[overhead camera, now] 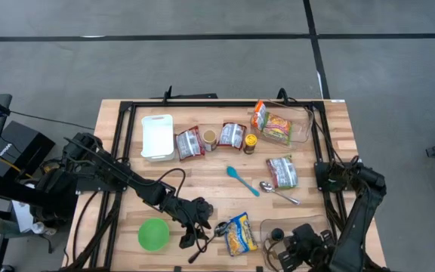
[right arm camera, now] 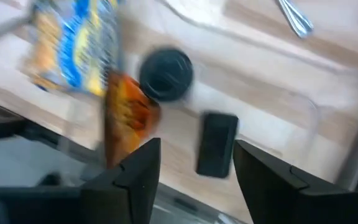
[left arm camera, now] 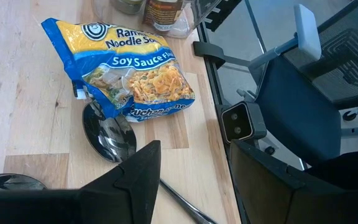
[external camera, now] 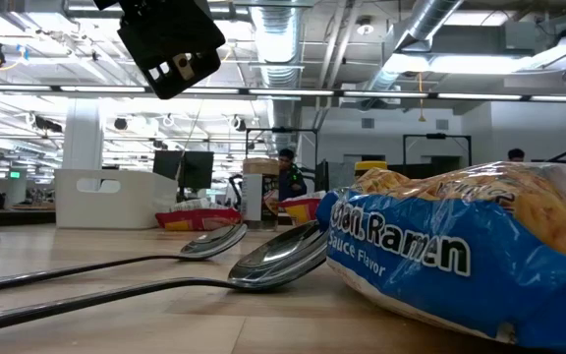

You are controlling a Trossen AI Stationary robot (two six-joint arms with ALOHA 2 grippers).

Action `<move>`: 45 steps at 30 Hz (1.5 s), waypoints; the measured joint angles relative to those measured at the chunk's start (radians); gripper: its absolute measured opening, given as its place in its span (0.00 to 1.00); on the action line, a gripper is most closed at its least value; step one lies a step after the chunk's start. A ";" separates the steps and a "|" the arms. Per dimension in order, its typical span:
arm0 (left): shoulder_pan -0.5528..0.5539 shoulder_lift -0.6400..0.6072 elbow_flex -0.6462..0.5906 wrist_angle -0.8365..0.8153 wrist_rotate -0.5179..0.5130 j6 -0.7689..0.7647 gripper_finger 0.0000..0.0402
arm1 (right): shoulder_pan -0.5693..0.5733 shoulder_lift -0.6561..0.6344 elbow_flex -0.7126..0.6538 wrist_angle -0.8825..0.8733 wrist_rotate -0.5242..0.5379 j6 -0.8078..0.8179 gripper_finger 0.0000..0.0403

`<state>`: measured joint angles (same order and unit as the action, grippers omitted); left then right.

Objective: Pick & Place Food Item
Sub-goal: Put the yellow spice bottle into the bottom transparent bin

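Note:
A blue and yellow ramen pack [overhead camera: 240,233] [left arm camera: 129,68] lies flat on the wooden table near its front edge. My left gripper [overhead camera: 202,229] [left arm camera: 194,152] stands open just left of it, nothing between its fingers. A metal spoon [left arm camera: 107,134] lies between this gripper and the pack, its bowl against the pack's near end. My right gripper [overhead camera: 299,248] [right arm camera: 197,149] hangs open above a clear container [overhead camera: 289,225] at the front right. Below it lie a dark round thing [right arm camera: 166,74], a black block [right arm camera: 216,143] and an orange packet [right arm camera: 129,115].
Green bowl [overhead camera: 153,234] at the front left. At the back: a white tub [overhead camera: 157,136], food packets [overhead camera: 189,143], a can [overhead camera: 210,138], a jar [overhead camera: 251,143] and a clear tray with packets [overhead camera: 278,128]. Mid-table: a blue spoon [overhead camera: 242,180], a metal spoon [overhead camera: 278,193] and another packet [overhead camera: 282,172].

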<state>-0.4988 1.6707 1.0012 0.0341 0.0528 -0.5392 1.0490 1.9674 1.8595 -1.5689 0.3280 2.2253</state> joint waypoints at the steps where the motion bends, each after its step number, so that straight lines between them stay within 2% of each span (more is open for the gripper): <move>1: 0.000 0.000 0.000 0.000 0.000 0.000 0.46 | -0.003 -0.011 0.000 0.001 0.025 0.000 0.47; 8: 0.000 -0.017 0.000 -0.004 0.003 -0.007 0.46 | -0.043 -0.089 0.000 0.033 0.177 -0.071 0.41; 16: 0.001 -0.145 0.000 -0.010 -0.002 -0.019 0.46 | -0.137 -0.134 0.000 0.135 0.302 -0.243 0.32; 23: 0.001 -0.287 0.000 -0.011 -0.029 -0.018 0.46 | -0.237 -0.136 0.000 0.162 0.309 -0.406 0.26; 28: 0.001 -0.369 0.000 -0.020 -0.030 -0.018 0.46 | -0.305 -0.136 0.000 0.194 0.309 -0.579 0.25; 34: 0.001 -0.454 0.000 -0.145 -0.039 -0.017 0.46 | -0.394 -0.136 0.000 0.260 0.305 -0.774 0.24; 45: 0.001 -0.526 0.000 -0.417 -0.231 -0.016 0.46 | -0.532 -0.136 0.000 0.258 0.259 -0.876 0.24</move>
<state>-0.4980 1.1446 1.0008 -0.3831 -0.1785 -0.5547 0.5169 1.8313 1.8599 -1.3108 0.5866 1.3495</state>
